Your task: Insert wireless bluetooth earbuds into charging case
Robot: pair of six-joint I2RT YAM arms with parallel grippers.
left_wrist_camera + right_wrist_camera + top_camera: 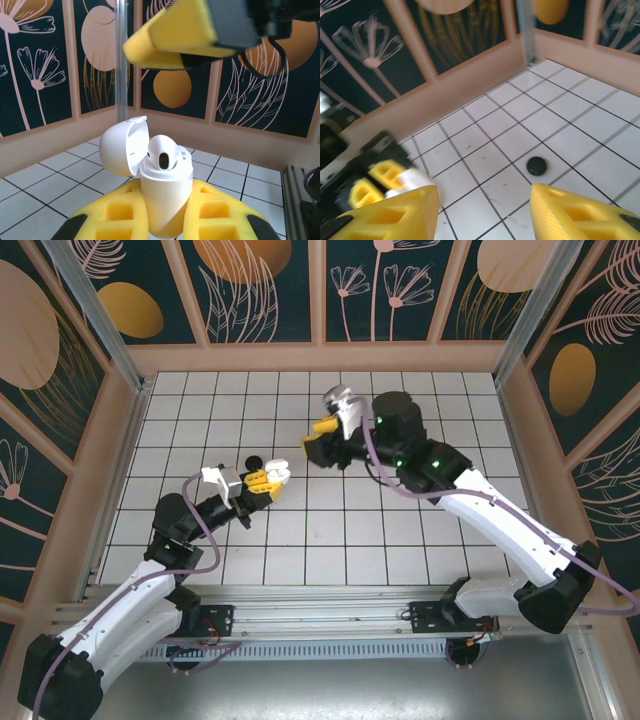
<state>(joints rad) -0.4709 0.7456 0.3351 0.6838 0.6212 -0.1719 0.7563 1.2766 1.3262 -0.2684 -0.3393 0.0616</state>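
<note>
My left gripper (262,478) (165,212) is shut on the white charging case (165,200) (277,476), holding it upright above the tiles between yellow fingers. The lid (122,147) stands open to the left. One white earbud (162,155) sits in the case's top. My right gripper (315,437) (482,200) hangs open and empty just right of the case; one of its fingers (170,40) shows above the case in the left wrist view. A small black disc (537,165) (256,459) lies on a white tile just behind the left gripper. The other earbuds are out of view.
The floor is white tiles (400,530) enclosed by a low wooden rim (320,358) and patterned wall panels. Aluminium posts (85,300) stand at the back corners. Both arm bases sit at the near edge.
</note>
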